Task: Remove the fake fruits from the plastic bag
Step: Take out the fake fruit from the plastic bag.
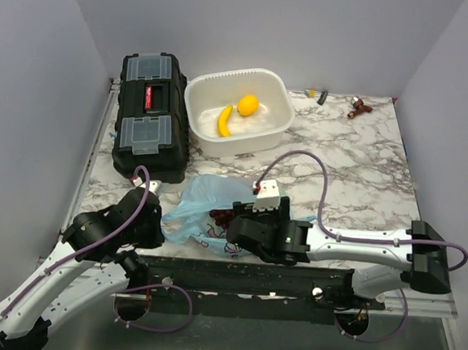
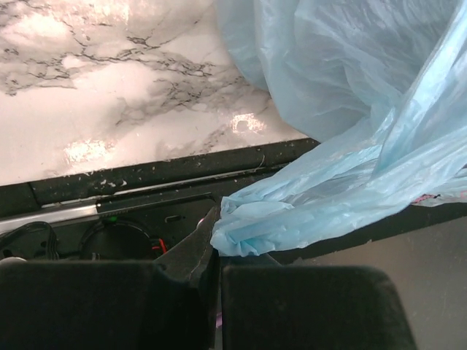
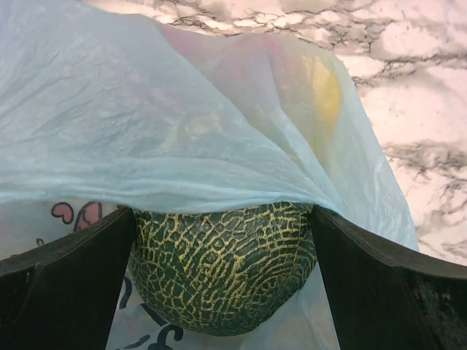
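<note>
Three grey walls [image 1: 254, 22], marble table [image 1: 349, 152]; left gripper [image 2: 217, 255] tight on plastic bag [image 2: 350, 109], right gripper [image 3: 222, 240] open around melon [image 3: 219, 284].

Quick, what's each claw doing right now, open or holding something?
Left claw: closed, pinching a bunched edge of the blue bag.
Right claw: open around the green melon, under the bag's plastic.
</note>
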